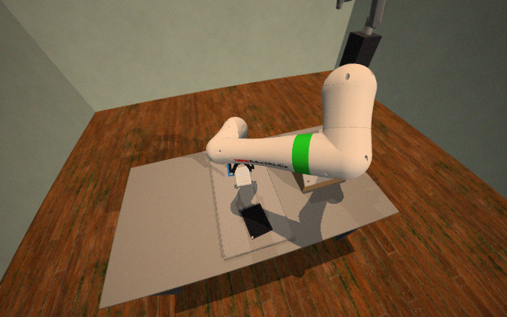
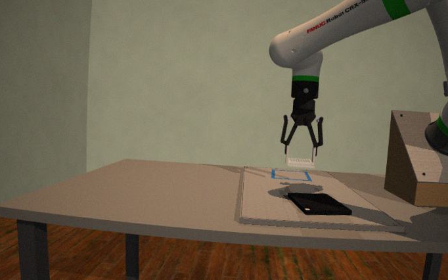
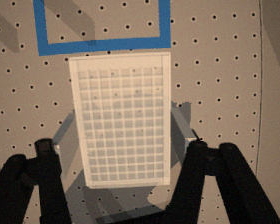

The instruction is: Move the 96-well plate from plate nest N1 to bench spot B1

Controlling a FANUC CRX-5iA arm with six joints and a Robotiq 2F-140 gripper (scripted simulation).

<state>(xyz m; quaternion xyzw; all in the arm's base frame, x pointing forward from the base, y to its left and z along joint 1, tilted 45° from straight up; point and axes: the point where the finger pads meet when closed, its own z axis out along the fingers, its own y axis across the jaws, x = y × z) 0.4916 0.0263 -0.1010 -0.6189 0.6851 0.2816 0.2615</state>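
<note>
Plate [image 2: 300, 162] in pincer [image 2: 301, 152], short of outline [image 2: 291, 175]

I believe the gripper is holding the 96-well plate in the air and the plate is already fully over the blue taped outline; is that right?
Not quite: the gripper holds the 96-well plate aloft, but the wrist view shows it short of the blue taped outline, barely reaching its near edge.

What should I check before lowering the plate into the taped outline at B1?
1. Grip: gripper shut on the 96-well plate - ok.
2. Plate level, wells up - ok.
3. Plate over the blue outline: wrist view shows it short of the tape - not ok.
4. Long sides along the outline's long sides - cannot tell.
5. Plate off the deck - ok.
6. Black nest out of the path - ok.
</note>
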